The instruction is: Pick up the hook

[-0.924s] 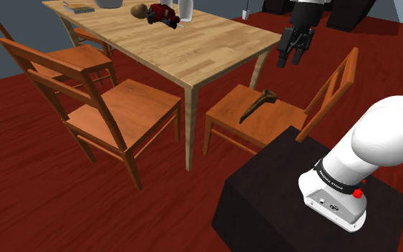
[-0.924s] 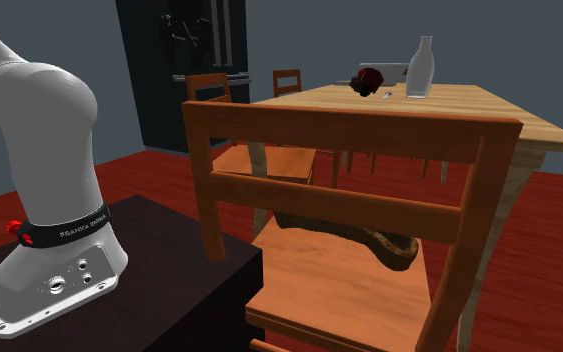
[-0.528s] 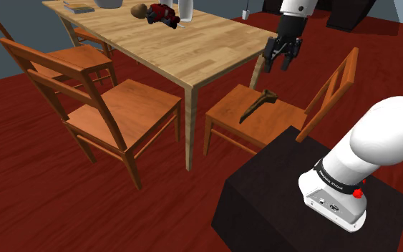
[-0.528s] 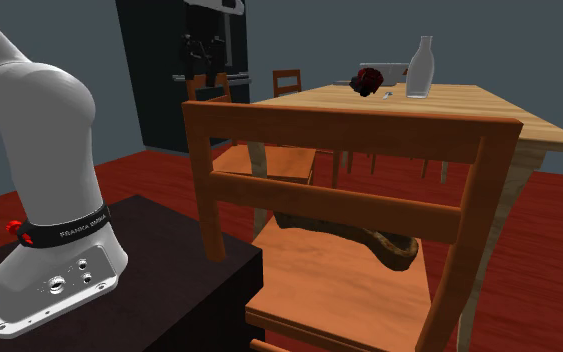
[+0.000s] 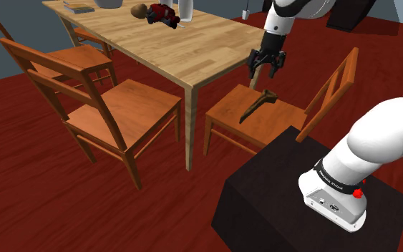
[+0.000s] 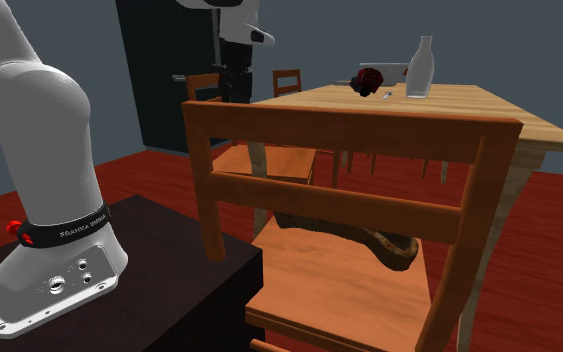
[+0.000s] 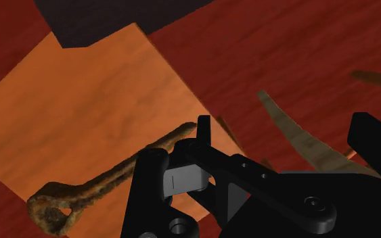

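A dark brown, rough-looking hook (image 5: 258, 104) lies flat on the orange wooden chair seat (image 5: 228, 114) beside the stand. In the second exterior view the hook (image 6: 354, 236) shows below the chair's lower back rail. My gripper (image 5: 264, 71) hangs open above the hook's far end, near the table's corner, clear of the seat. It points downward with nothing between its fingers. In the wrist view the hook (image 7: 107, 177) stretches across the seat just off the gripper (image 7: 287, 130), its looped end farthest from the fingers. The gripper (image 6: 232, 86) also rises behind the chair's top rail.
A wooden table (image 5: 192, 54) stands close beside the chair, carrying a clear bottle (image 5: 185, 8), a dark red object (image 5: 162, 13) and books (image 5: 78, 7). The chair's back (image 5: 332, 86) rises toward the black stand (image 5: 293, 193). Two more chairs (image 5: 114, 107) stand on the red floor.
The gripper has come down and toward the shoulder view's left, from high beyond the chair to just above the hook's far end. The hook has not moved.
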`<state>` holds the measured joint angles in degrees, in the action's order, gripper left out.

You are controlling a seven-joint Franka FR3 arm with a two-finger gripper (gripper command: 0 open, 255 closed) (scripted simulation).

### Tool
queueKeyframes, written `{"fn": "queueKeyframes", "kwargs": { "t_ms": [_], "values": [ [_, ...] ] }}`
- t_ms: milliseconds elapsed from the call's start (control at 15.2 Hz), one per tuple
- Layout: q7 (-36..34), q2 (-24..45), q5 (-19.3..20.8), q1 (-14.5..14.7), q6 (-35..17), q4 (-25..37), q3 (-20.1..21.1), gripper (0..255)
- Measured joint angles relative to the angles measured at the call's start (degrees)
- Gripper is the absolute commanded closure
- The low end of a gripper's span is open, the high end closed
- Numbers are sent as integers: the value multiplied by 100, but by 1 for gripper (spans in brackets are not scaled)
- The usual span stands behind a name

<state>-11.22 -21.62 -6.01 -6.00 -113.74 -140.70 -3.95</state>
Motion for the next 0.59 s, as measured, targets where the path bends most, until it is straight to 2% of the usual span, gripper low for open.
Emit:
{"fn": "queueKeyframes", "kwargs": {
  "t_ms": [594],
  "values": [
    [-861, 1736, -73, -379, -1351, 495, -211, 0]
  ]
}}
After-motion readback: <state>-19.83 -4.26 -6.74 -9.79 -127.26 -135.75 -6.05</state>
